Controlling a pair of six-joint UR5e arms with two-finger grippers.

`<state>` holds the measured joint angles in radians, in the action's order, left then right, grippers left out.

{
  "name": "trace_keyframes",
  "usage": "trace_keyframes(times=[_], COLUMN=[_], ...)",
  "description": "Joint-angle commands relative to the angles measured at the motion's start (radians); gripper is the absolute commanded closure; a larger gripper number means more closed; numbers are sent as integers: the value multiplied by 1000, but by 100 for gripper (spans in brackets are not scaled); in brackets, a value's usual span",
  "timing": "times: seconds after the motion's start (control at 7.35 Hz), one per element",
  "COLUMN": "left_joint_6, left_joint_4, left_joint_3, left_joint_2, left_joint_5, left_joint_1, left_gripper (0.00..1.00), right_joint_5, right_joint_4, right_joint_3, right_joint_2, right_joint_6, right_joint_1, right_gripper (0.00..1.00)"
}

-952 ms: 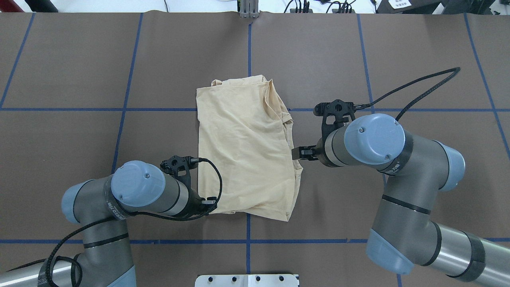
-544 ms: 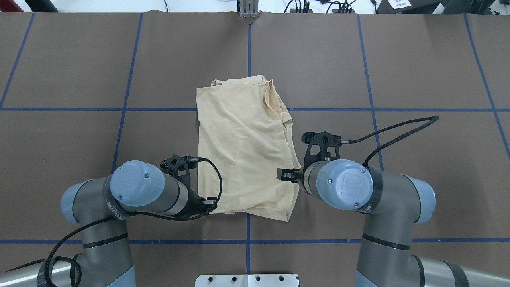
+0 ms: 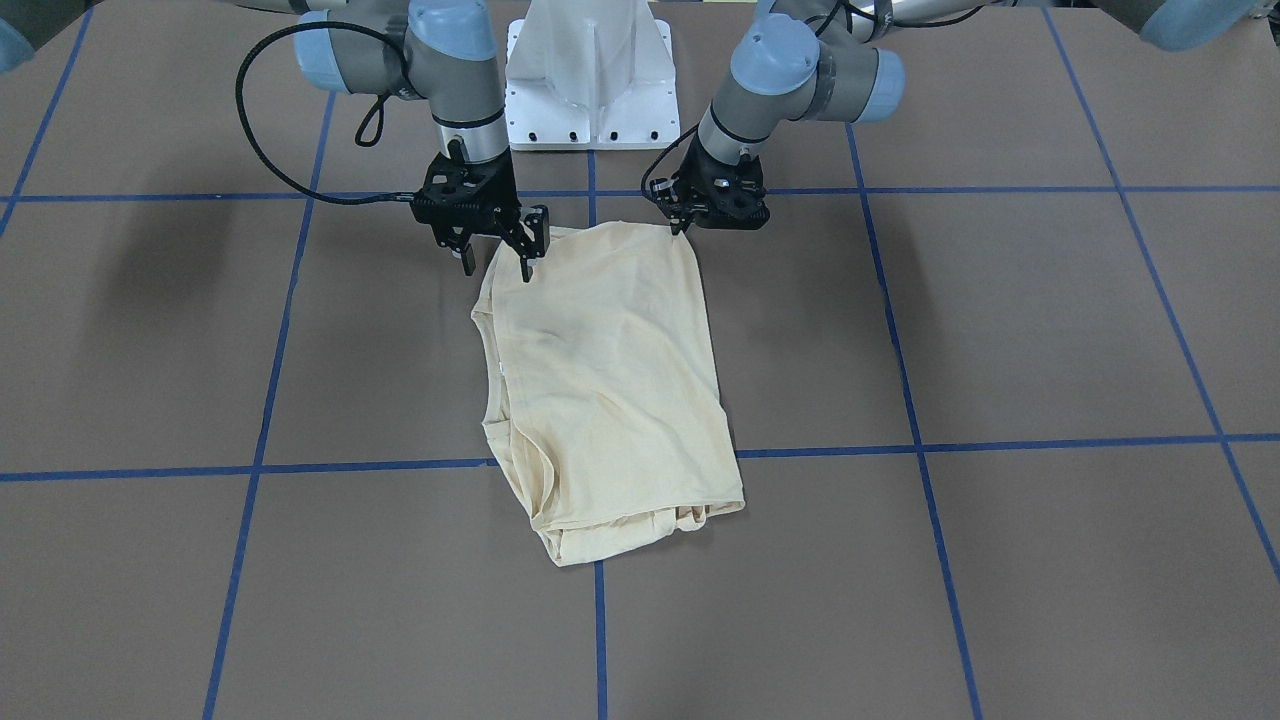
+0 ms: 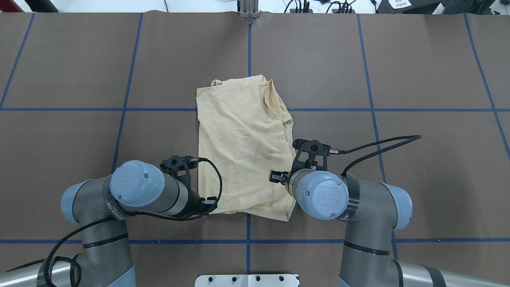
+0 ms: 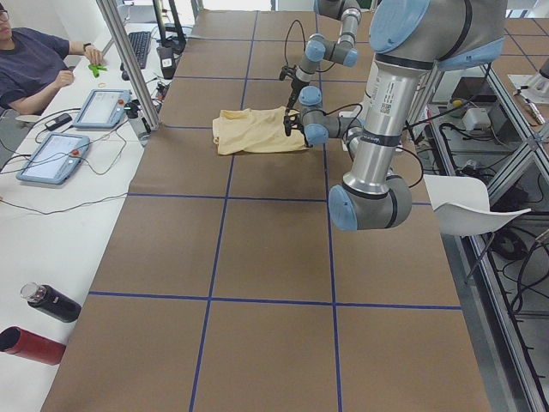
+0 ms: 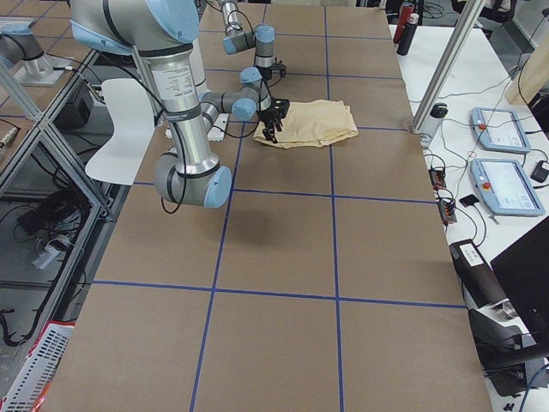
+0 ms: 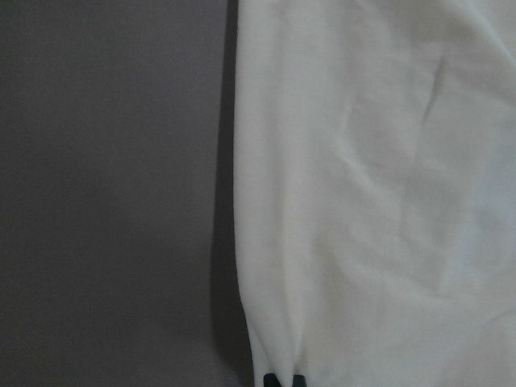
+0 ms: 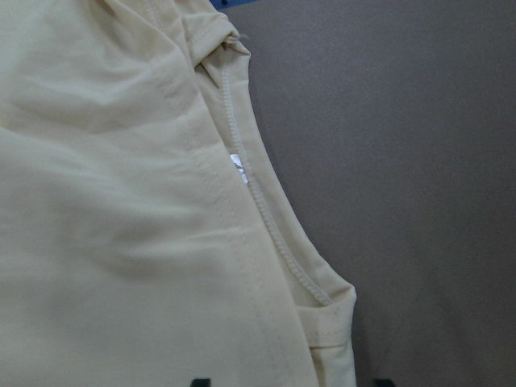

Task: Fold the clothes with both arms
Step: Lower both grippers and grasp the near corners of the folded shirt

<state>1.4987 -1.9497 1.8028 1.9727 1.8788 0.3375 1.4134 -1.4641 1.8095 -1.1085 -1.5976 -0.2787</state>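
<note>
1. Front-facing view: the T-shirt [image 3: 600, 380] lies folded into a rough rectangle in the middle of the table [image 3: 1000, 330], back side up (no print shows). The right gripper [image 3: 496, 265] hangs at the shirt's 11 o'clock corner with its fingers spread apart, one over the cloth and one over bare table. The left gripper [image 3: 683, 222] sits at the 1 o'clock corner, low on the cloth edge. The white pedestal base [image 3: 590, 70] is at 12 o'clock.
2. Overhead view: the left arm [image 4: 137, 189] reaches to the shirt's 7 o'clock corner, and the right arm [image 4: 322, 195] to its edge at about 4 o'clock, with the gripper tips over the cloth.
3. Left side view: the shirt shows as a pale patch at 11 o'clock from the near arm, with both grippers at its robot-side edge. A seated person [image 5: 34, 64] is at 10 o'clock, beyond the table edge.
4. Right side view: the shirt lies at 1 o'clock from the near arm, flat on the table.
5. Left wrist view: two dark fingertips [image 7: 272, 379] at 6 o'clock stand nearly together, pinched on the shirt's edge.
6. Right wrist view: two fingertips [image 8: 200, 381] at 6 o'clock stand wide apart, holding nothing. The neck seam and a small white label [image 8: 236, 164] lie above them.
</note>
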Motion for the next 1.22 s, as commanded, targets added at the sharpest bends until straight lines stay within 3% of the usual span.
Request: trace_keyframes(times=[0.0,0.27,0.68,1.09], left_joint_6=[0,0,0,0], left_joint_4=[0,0,0,2], left_joint_3=[1,1,3,7], left_joint_2=[0,-2,-2,2], left_joint_5=[0,0,0,0], left_joint_1=[0,0,0,2], left_gripper=[100,100,100,100], right_joint_5=[-22,-22,-24,-21], right_joint_4=[-4,-4,-4,-4], right_joint_3=[-22,-21,-21,-3], right_joint_2=[1,3,3,-1], right_joint_6=[36,34,36,38], right_joint_1=[6,6,12,12], right_gripper=[34,51,100,100])
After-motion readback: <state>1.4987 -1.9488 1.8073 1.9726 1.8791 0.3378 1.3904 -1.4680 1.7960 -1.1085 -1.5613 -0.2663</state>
